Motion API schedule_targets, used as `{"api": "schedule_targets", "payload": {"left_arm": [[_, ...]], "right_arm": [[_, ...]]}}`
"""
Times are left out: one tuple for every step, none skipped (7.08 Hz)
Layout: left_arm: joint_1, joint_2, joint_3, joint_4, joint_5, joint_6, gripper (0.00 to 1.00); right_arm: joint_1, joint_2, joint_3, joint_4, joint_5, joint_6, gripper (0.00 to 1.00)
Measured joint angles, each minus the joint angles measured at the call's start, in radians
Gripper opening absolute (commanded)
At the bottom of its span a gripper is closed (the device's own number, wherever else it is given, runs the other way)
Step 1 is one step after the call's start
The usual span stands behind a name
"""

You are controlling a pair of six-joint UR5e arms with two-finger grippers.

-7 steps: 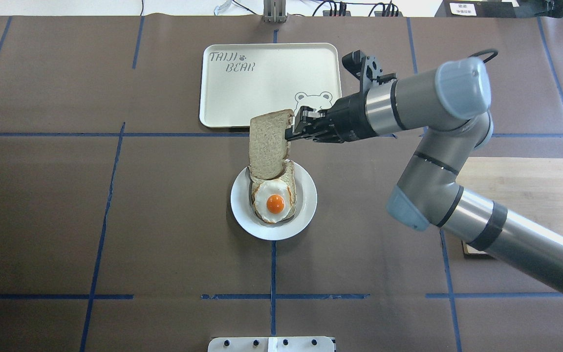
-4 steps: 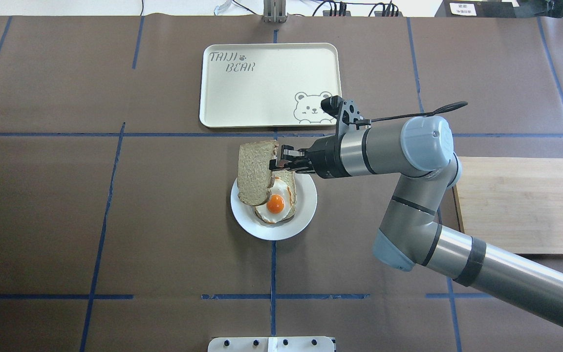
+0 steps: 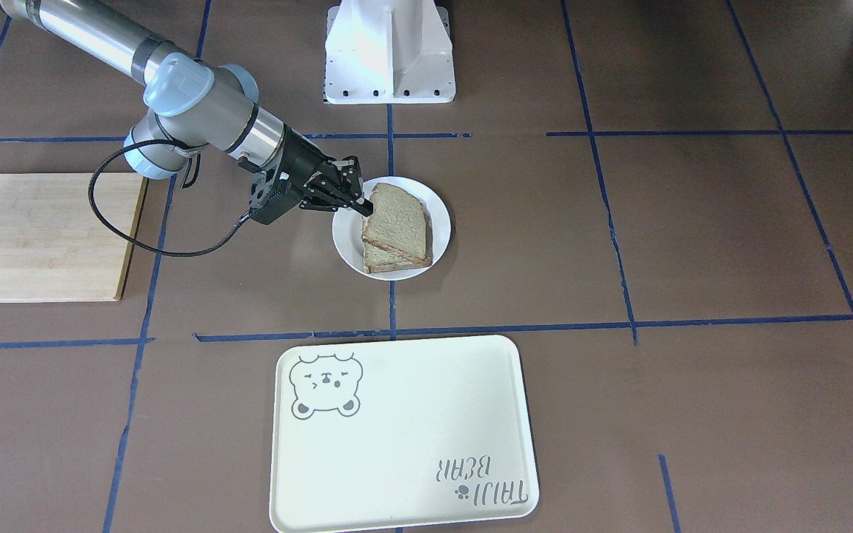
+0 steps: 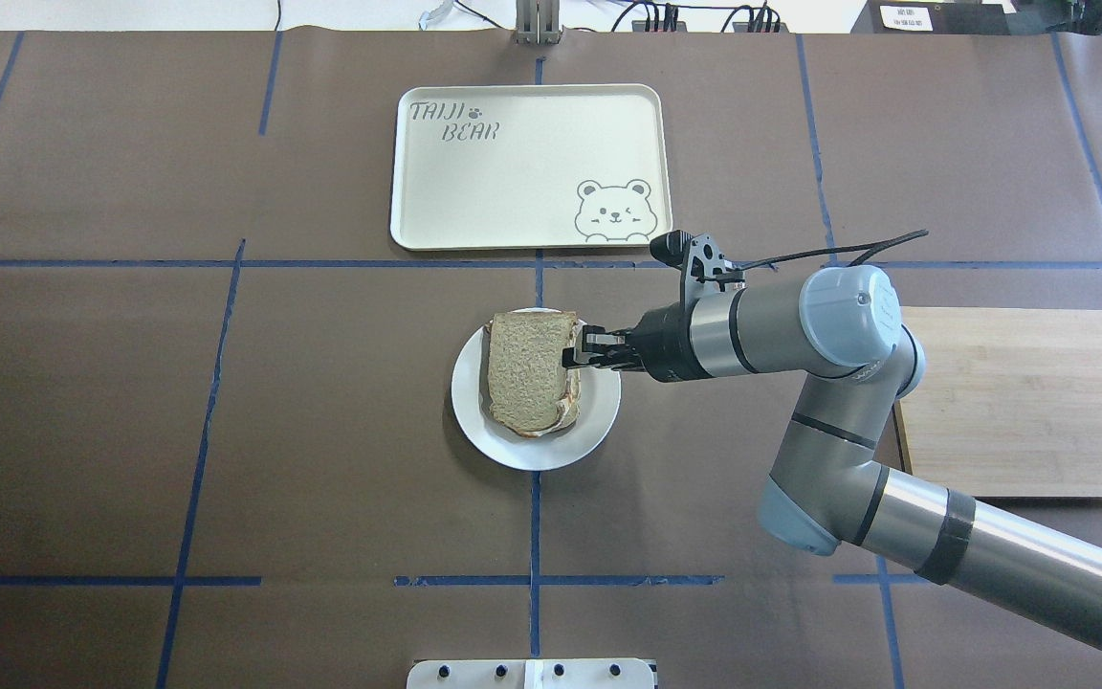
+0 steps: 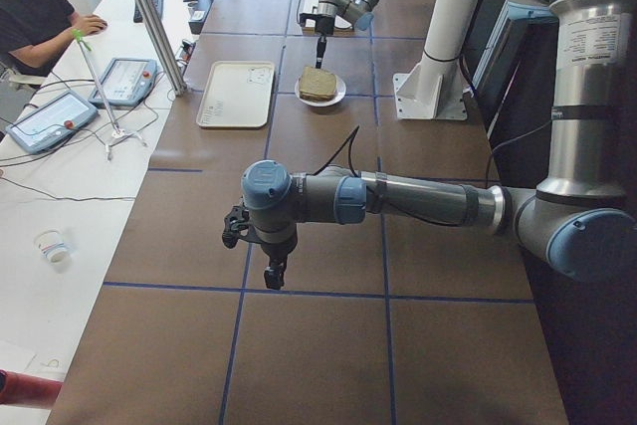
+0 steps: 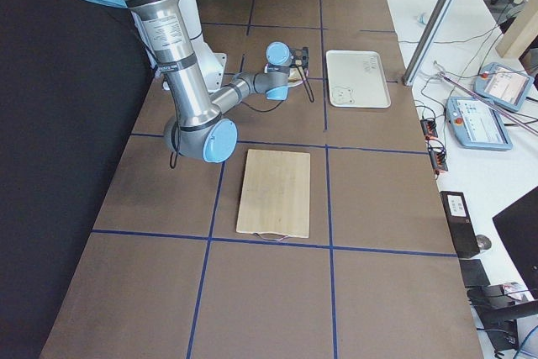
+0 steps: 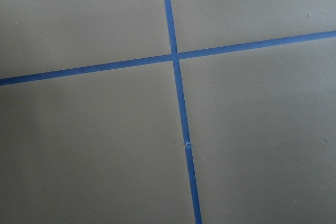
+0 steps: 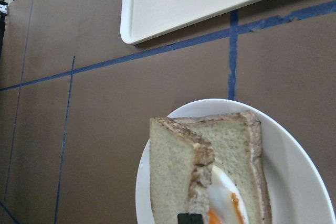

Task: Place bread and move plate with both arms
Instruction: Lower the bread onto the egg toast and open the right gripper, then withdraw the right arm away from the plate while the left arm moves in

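- Right gripper (image 4: 578, 348) looks pinched on the bread (image 4: 524, 368) at its edge; my view of the tips is poor.
- Bread tilts over 1 egg toast (image 8: 236, 140) on the plate (image 4: 537, 452).
- Left gripper (image 5: 271, 277) well apart; I cannot tell its grip.

I'm running this from afar, and it is plainly a robotics lab. The bench (image 4: 226, 431) is papered brown and gridded with blue tape lines (image 4: 534, 536). A white pedestal (image 3: 389, 52) is bolted down at the top centre of the front-facing view. In the left-side view, the grey jointed left arm (image 5: 418, 201) spans the middle. A white side table (image 5: 60, 206) along the left edge carries teach pendants (image 5: 124, 82). A person (image 5: 40, 12) sits at the upper left beside an aluminium post (image 5: 149, 17).
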Motion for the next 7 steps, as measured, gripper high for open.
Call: {"api": "schedule_targets", "payload": {"left_arm": [[0.000,-0.001,-0.001,0.000,0.000,0.000,1.00],[0.000,-0.001,-0.001,0.000,0.000,-0.001,1.00],[0.000,-0.002,-0.001,0.000,0.000,-0.001,1.00],[0.000,-0.003,-0.001,0.000,0.000,-0.001,1.00],[0.000,-0.003,-0.002,0.000,-0.001,-0.002,1.00],[0.000,-0.004,-0.003,-0.001,-0.015,-0.002,1.00],[0.002,-0.007,-0.010,-0.005,-0.048,-0.018,1.00]], "right_arm": [[0.000,-0.004,-0.007,-0.001,-0.002,-0.004,0.25],[0.000,-0.005,-0.019,-0.002,-0.004,-0.004,0.78],[0.000,-0.006,-0.026,-0.002,-0.005,-0.003,0.99],[0.002,-0.004,-0.029,-0.003,-0.007,0.002,0.99],[0.009,-0.001,-0.030,-0.006,-0.008,0.007,0.99],[0.031,0.001,-0.030,-0.013,-0.005,0.009,0.99],[0.075,0.002,-0.025,-0.043,0.018,0.008,0.99]]}}
